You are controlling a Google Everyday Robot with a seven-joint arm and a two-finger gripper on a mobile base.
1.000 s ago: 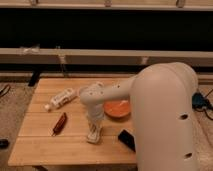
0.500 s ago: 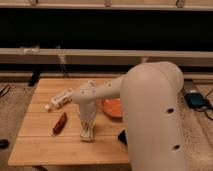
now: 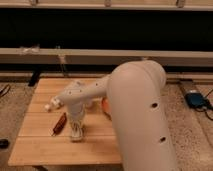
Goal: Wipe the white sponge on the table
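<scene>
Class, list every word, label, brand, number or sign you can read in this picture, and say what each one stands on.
None can be read.
white tube on the table: any label is too blurred to read.
reddish-brown packet: no legible print.
robot arm and gripper, shut on the white sponge near the table's middle: no markings show.

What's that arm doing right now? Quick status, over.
Hand shut on sponge, pressed down on table. Brown item beside it, apart. Bowl half hidden behind arm.
</scene>
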